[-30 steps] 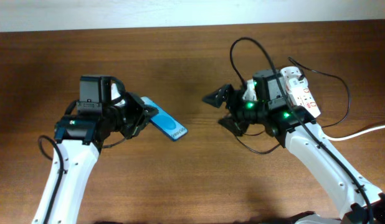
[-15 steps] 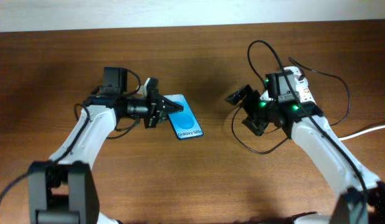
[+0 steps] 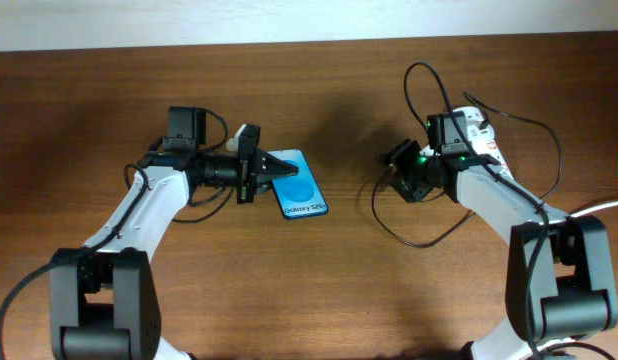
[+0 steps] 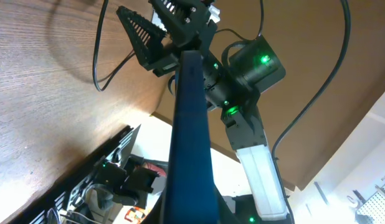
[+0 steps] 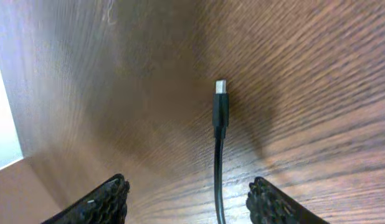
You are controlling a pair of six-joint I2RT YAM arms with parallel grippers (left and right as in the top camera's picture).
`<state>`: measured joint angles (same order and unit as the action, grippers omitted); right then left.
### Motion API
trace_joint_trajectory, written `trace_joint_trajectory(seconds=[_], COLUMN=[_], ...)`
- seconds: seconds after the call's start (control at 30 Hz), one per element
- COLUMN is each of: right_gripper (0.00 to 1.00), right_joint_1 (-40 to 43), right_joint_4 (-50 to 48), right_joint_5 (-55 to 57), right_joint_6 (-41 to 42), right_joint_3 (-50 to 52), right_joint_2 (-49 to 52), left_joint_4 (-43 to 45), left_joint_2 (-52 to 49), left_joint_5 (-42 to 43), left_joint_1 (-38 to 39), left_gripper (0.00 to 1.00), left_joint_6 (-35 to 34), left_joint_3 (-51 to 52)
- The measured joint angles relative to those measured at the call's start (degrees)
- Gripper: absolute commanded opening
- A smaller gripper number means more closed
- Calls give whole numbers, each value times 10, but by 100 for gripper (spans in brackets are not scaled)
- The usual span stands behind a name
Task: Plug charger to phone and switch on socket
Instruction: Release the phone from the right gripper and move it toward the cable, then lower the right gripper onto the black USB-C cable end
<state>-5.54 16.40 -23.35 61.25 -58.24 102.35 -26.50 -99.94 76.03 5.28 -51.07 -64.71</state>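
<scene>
My left gripper (image 3: 269, 178) is shut on the near end of the phone (image 3: 301, 197), which is held blue screen up well above the table's middle. The left wrist view shows the phone (image 4: 191, 143) edge-on, pointing at the right arm. My right gripper (image 3: 397, 170) hangs low over the table, open, with the charger (image 5: 218, 155) running between its fingers (image 5: 108, 199) without touching either. The connector tip (image 5: 221, 87) rests on the wood ahead of the jaws. The cable loops (image 3: 419, 244) under the right arm. The white socket (image 3: 486, 143) lies behind the right wrist, partly covered.
A thick white cord (image 3: 589, 210) runs from the socket off the right edge. Another loop of black cable (image 3: 421, 68) arcs above the right gripper. The right arm's wrist and open fingers (image 4: 161, 37) face the phone's tip across a gap of bare wood.
The left arm has stretched out and brought the phone to the middle, screen up. The right gripper has moved right and down over the cable end, its jaws narrowing.
</scene>
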Motion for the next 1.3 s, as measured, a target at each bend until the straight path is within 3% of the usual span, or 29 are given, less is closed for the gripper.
trace_joint_trajectory(seconds=[0.3,0.5,1.03,1.3], right_gripper=[57,37,34,24], right_joint_1=[0,-2,-5,-28], right_joint_4=[3,2,-30,-47], right_joint_5=[19,22,33,42], right_joint_6=[0,6,7,9], right_joint_3=[0,-1,0,-1], right_joint_2=[38,45,53,61], left_joint_4=[0,0,0,0], left_joint_2=[0,0,0,0], left_joint_5=[-20,-24,-29,-35], left_joint_1=[0,0,0,0], left_gripper=[0,0,0,0], left_joint_6=[-2,-2,-2,-2], left_joint_3=[0,0,0,0])
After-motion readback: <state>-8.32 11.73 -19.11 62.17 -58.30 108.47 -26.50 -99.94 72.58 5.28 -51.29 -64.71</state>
